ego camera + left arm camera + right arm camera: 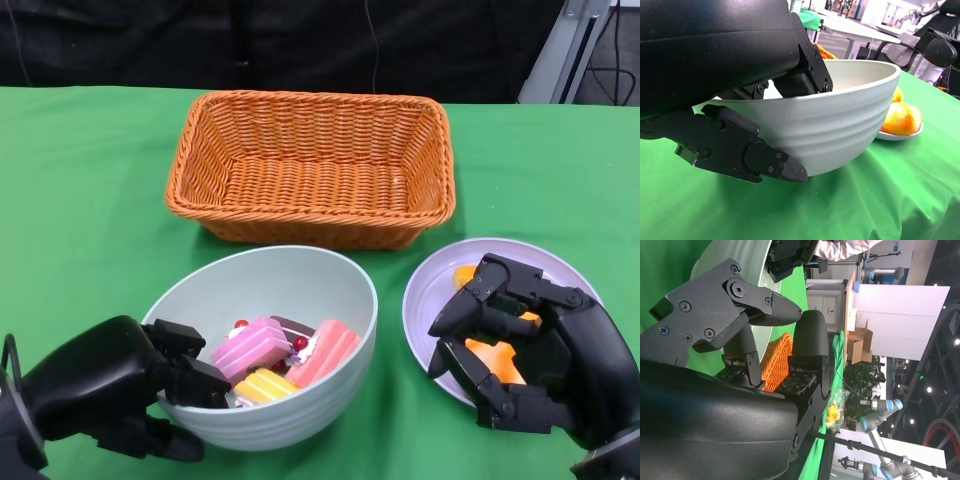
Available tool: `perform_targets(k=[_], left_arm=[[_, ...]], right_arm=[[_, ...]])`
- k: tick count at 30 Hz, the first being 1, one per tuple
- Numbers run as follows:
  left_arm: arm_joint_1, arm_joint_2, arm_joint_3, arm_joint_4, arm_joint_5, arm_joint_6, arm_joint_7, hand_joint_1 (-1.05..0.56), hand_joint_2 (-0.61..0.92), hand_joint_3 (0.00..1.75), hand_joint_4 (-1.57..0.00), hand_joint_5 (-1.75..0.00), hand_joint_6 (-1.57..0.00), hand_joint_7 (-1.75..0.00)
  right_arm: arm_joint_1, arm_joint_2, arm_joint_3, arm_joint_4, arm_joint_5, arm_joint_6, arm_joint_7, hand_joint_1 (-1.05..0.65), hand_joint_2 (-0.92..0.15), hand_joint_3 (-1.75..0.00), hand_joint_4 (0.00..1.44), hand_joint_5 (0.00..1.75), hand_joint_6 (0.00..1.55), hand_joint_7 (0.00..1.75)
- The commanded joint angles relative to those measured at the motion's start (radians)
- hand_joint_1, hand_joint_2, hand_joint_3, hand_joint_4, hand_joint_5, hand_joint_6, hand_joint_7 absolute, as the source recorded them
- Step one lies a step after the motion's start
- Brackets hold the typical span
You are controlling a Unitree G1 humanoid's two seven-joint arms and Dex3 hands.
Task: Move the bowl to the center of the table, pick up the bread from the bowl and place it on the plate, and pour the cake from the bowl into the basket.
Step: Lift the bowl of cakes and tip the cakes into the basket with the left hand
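- Two of the three jobs look settled, judging by the layout: the bowl [290, 300] sits front and centre, and the bread [488, 357] lies on the plate [430, 300] to the right.
- Left hand [120, 385] grips the bowl at its near-left rim; the left wrist view shows fingers hooked over the lip inside and a thumb pressed against the ribbed outer wall.
- Cake [285, 355], in pink, yellow and coral pieces, sits in the bowl, so the pour is not yet done.
- Right hand [530, 350] hovers over the plate with fingers curled and apart, directly above the orange bread; I cannot tell whether any fingertip touches it, but nothing looks pinched or lifted.
- Basket [312, 165] waits just beyond the bowl, open side up, near wall facing the bowl.
- My read: the step in hand is the handover from bread placing to cake pouring.
- Next move calls for the left hand to raise the bowl, carry it over the basket's near wall and tip it away.
- One-sided rim grip is the risk: the bowl could swing or slip as it tilts, so a slow roll suits it.
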State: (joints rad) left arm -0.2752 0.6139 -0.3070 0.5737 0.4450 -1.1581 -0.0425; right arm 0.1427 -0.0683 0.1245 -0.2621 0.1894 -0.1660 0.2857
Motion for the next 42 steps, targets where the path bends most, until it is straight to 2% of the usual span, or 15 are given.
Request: perform_targets(k=[1, 3, 4, 7, 12, 16, 22, 24, 28, 34, 39, 42], left_arm=[[0.009, 0.022, 0.058, -0.130, -0.123, -0.024, -0.013, -0.24, 0.88, 0.30, -0.71, -1.59, -0.93, -0.80], [0.003, 0.016, 0.087, -0.194, -0.177, -0.010, -0.025, -0.22, 0.76, 0.50, -0.75, -1.52, -0.91, -0.88], [-0.005, 0.006, 0.093, -0.203, -0.193, 0.010, -0.035, -0.20, 0.71, 0.66, -0.75, -1.54, -0.90, -0.93], [-0.033, -0.019, 0.098, -0.219, -0.249, 0.060, -0.074, -0.17, 0.66, 0.79, -0.72, -1.62, -0.88, -0.97], [-0.093, -0.070, 0.084, -0.219, -0.383, 0.161, -0.185, -0.17, 0.69, 0.74, -0.69, -1.61, -0.87, -0.97], [-0.137, -0.120, 0.089, -0.199, -0.457, 0.224, -0.276, -0.17, 0.76, 0.63, -0.68, -1.62, -0.84, -1.01], [-0.232, -0.219, 0.114, -0.113, -0.528, 0.290, -0.366, -0.14, 0.76, 0.67, -0.66, -1.60, -0.82, -1.03], [-0.277, -0.254, 0.128, -0.074, -0.524, 0.316, -0.371, -0.16, 0.72, 0.78, -0.67, -1.54, -0.80, -1.06], [-0.367, -0.324, 0.155, 0.019, -0.514, 0.364, -0.366, -0.16, 0.71, 0.84, -0.73, -1.47, -0.78, -1.12], [-0.482, -0.389, 0.183, 0.150, -0.473, 0.388, -0.354, -0.23, 0.79, 0.69, -0.73, -1.51, -0.72, -1.22], [-0.576, -0.438, 0.201, 0.273, -0.425, 0.386, -0.318, -0.24, 0.83, 0.56, -0.75, -1.55, -0.75, -1.16], [-0.630, -0.463, 0.207, 0.349, -0.407, 0.381, -0.301, -0.23, 0.84, 0.54, -0.79, -1.54, -0.77, -1.12]], right_arm=[[-0.003, 0.001, -0.012, 0.012, 0.010, -0.006, 0.003, -0.14, -0.51, -0.97, 0.69, 1.44, 0.66, 1.20], [-0.005, 0.000, -0.011, 0.021, 0.010, -0.008, 0.006, -0.12, -0.50, -0.99, 0.69, 1.44, 0.66, 1.19], [-0.005, -0.001, -0.010, 0.024, 0.008, -0.010, 0.008, -0.12, -0.50, -1.01, 0.69, 1.44, 0.66, 1.18], [-0.004, 0.000, -0.008, 0.028, 0.005, -0.006, 0.007, -0.11, -0.49, -1.03, 0.69, 1.44, 0.66, 1.18], [0.000, 0.000, -0.005, 0.035, -0.001, -0.009, 0.008, -0.12, -0.48, -1.03, 0.69, 1.44, 0.66, 1.17], [0.000, 0.000, -0.005, 0.045, 0.010, -0.007, 0.019, -0.13, -0.49, -1.03, 0.68, 1.44, 0.66, 1.17], [0.007, -0.004, -0.004, 0.052, 0.002, -0.005, 0.026, -0.12, -0.47, -1.05, 0.67, 1.44, 0.66, 1.17], [0.007, -0.006, -0.004, 0.058, -0.006, -0.009, 0.027, -0.11, -0.47, -1.07, 0.67, 1.45, 0.67, 1.18], [0.008, -0.007, 0.000, 0.069, -0.010, -0.016, 0.034, -0.12, -0.46, -1.08, 0.68, 1.44, 0.68, 1.18], [0.005, -0.004, 0.001, 0.102, -0.006, -0.046, 0.050, -0.12, -0.46, -1.08, 0.67, 1.47, 0.67, 1.22], [0.006, -0.004, 0.006, 0.116, -0.007, -0.043, 0.057, -0.11, -0.48, -1.05, 0.66, 1.48, 0.65, 1.23], [0.005, -0.003, 0.008, 0.127, -0.013, -0.052, 0.058, -0.11, -0.49, -1.04, 0.66, 1.48, 0.65, 1.24]])
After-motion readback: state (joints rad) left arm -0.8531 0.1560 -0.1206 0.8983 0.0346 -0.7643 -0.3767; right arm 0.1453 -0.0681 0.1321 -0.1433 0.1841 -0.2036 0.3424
